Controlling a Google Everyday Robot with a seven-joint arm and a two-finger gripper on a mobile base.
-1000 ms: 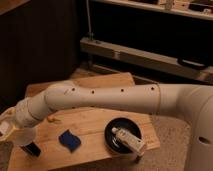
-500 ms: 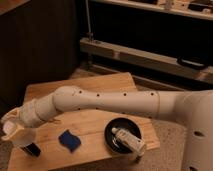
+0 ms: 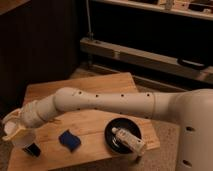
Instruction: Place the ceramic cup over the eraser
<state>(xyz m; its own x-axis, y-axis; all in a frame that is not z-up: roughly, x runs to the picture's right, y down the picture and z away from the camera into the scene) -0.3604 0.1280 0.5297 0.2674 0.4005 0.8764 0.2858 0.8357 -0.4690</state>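
My gripper is at the far left edge of the wooden table, at the end of the white arm that reaches in from the right. It is shut on the white ceramic cup, which hangs just under the fingers. The cup is well above the table, and from this view appears beside the eraser on its upper left. The eraser is a small black block lying on the table near the front left corner. Part of it is hidden behind the cup.
A blue wavy-edged pad lies right of the eraser. A black round bowl near the front right holds a white tube. Dark shelving and a metal rail stand behind the table.
The gripper with the cup has shifted slightly right and down towards the eraser, and the arm has lowered over the table. The eraser, pad and bowl have not moved.
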